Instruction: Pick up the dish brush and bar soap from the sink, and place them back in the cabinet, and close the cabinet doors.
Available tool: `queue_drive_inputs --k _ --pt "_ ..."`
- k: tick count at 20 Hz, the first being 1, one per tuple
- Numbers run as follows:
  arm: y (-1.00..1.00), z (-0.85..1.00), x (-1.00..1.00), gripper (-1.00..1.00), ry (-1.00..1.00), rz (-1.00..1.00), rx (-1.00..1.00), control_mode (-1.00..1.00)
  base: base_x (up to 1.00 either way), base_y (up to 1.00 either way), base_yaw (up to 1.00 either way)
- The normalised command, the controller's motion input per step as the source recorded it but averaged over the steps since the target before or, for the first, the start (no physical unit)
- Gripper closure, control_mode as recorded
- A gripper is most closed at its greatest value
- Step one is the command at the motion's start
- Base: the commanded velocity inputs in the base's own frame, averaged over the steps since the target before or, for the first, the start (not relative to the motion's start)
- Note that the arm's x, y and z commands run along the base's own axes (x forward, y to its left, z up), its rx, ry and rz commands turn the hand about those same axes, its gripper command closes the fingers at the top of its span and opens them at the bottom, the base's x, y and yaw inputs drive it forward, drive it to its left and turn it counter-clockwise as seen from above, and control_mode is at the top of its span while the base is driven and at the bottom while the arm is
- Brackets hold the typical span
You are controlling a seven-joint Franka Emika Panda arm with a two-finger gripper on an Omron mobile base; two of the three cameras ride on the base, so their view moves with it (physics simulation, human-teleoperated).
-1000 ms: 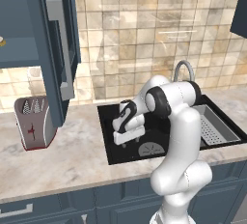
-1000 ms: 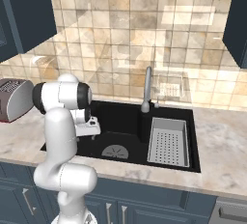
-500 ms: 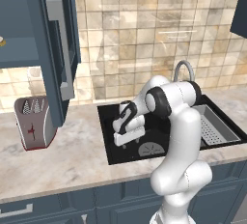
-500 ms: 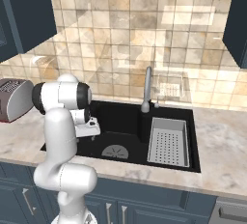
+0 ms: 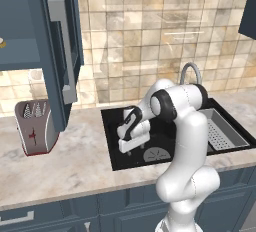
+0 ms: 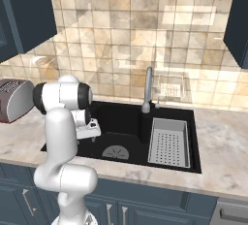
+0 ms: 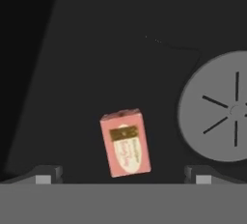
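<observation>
My hand [image 7: 123,174] hangs down inside the sink [image 5: 112,126], fingers [image 7: 42,175] spread wide with nothing between them. Just beyond the fingertips, between the two of them, the soap [image 7: 125,142] lies flat on the black sink floor, a pinkish-red block with a gold label, tilted a little, apart from both fingers. Off to one side of it in the hand view sits the round grey drain [image 7: 219,106], near the soap but not touching it.

From the left base view my hand [image 5: 129,143] is low over the left half of the sink, close to the drain [image 5: 157,154]. A grey perforated tray [image 5: 225,133] fills the right half. The curved faucet [image 5: 189,72] rises behind the sink at the back of the desk [image 5: 65,168].

Further left on the desk stands the red-and-silver toaster [image 5: 35,126]. Above it the cabinet [image 5: 20,51] is open, its door [image 5: 59,46] swung out toward me with the long silver handle [image 5: 65,56] showing. I cannot see the brush; a small pale thing at the cabinet's left edge is too cut off to tell
</observation>
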Motion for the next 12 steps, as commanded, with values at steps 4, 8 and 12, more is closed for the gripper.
queue_drive_inputs --k 4,8,12 --pt "0.0 -0.07 0.0 -1.0 0.0 0.03 0.0 -1.0 0.0 0.0 0.0" --pt "0.0 -0.09 0.0 -1.0 0.0 0.03 0.0 -1.0 0.0 0.0 0.0" --pt "0.0 -0.08 0.0 -1.0 0.0 0.02 0.0 -1.0 0.0 0.0 0.0"
